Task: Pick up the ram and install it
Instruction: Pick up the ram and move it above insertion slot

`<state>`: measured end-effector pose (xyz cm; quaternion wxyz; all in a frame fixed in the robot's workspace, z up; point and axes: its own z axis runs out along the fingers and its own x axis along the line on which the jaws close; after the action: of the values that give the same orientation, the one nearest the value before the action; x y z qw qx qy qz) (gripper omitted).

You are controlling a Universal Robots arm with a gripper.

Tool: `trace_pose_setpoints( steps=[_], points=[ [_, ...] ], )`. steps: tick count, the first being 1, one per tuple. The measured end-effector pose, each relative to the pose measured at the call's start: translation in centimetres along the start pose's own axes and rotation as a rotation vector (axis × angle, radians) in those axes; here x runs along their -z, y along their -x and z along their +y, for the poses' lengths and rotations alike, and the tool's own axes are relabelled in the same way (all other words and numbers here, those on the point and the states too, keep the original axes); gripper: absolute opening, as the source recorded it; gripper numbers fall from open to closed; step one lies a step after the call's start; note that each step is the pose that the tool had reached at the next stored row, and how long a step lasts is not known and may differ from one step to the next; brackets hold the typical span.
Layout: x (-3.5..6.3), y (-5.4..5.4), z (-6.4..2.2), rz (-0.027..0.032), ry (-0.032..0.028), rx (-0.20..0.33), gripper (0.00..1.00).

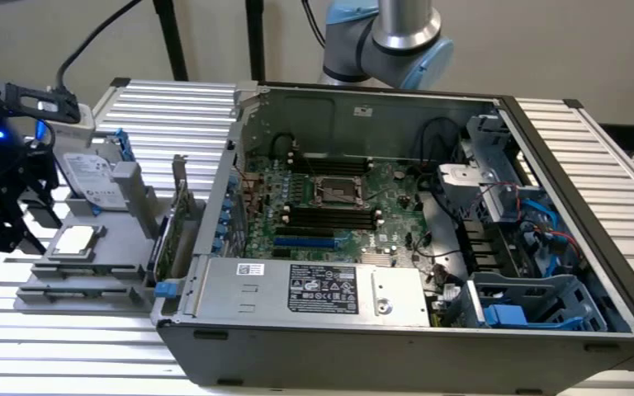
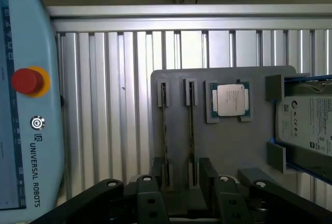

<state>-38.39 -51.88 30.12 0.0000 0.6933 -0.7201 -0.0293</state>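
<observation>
Dark gripper (image 2: 180, 168) jaws stood spread apart and held nothing, poised over the near end of a grey holder tray (image 2: 244, 146). Between them in the wrist view lay a ram stick (image 2: 165, 130) and a second ram stick (image 2: 191, 130), both on edge in neighbouring slots of the tray and neither touched. Just beside the sticks a square processor chip (image 2: 231, 100) sat in its own recess, and past it a hard drive (image 2: 307, 125) rested at the tray's edge. Beyond the tray ran the slatted table (image 2: 104, 105), with a teach pendant (image 2: 26, 130) and its red button (image 2: 27, 81). On the exterior view's right, the open computer case (image 1: 405, 346) lay with its motherboard (image 1: 395, 186) exposed.
</observation>
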Motion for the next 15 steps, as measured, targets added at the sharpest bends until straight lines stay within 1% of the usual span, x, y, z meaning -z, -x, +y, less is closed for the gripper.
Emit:
trace_pose_setpoints(
  steps=[9,15],
  points=[
    [-1.61,-0.6,-0.12,0.0003,0.0025,0.004,0.42],
    [-2.70,-0.9,-0.23,0.0004,0.0029,0.006,0.42]
  ],
)
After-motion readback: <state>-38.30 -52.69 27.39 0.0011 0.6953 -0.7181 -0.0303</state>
